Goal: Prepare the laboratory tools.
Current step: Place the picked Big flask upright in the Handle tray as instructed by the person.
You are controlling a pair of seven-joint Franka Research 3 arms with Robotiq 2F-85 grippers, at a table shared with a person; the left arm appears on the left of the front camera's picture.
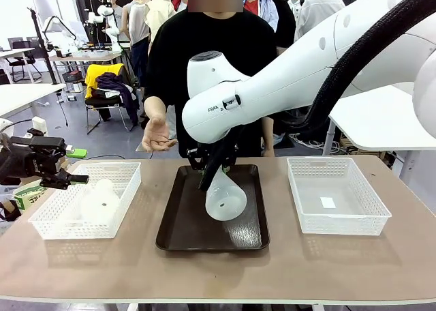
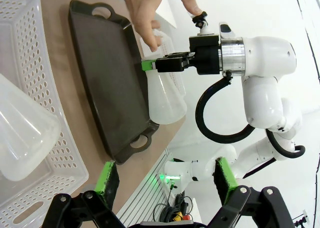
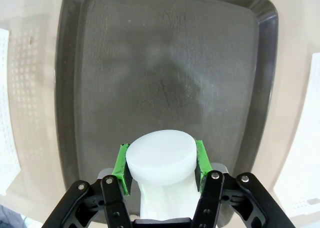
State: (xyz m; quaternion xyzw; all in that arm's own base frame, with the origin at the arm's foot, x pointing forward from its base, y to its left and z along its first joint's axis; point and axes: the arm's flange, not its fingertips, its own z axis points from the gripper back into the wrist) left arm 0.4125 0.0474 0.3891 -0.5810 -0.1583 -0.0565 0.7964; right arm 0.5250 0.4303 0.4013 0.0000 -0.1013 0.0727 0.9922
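Right gripper point(image 1: 212, 174) clamped on neck of frosted flask point(image 1: 226, 199), tilted over dark tray point(image 1: 178, 237); neck hidden by fingers, contact with tray unclear. Second flask point(image 1: 101, 202) in mesh basket point(image 1: 48, 226) left of tray, outline faint against white. Left gripper point(image 1: 68, 179) farther left, jaws wide, empty. Person's hand point(image 1: 157, 137) open behind tray.

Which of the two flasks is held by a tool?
The flask over the dark tray, gripped at its neck by the right tool; the other flask sits untouched in the left basket.
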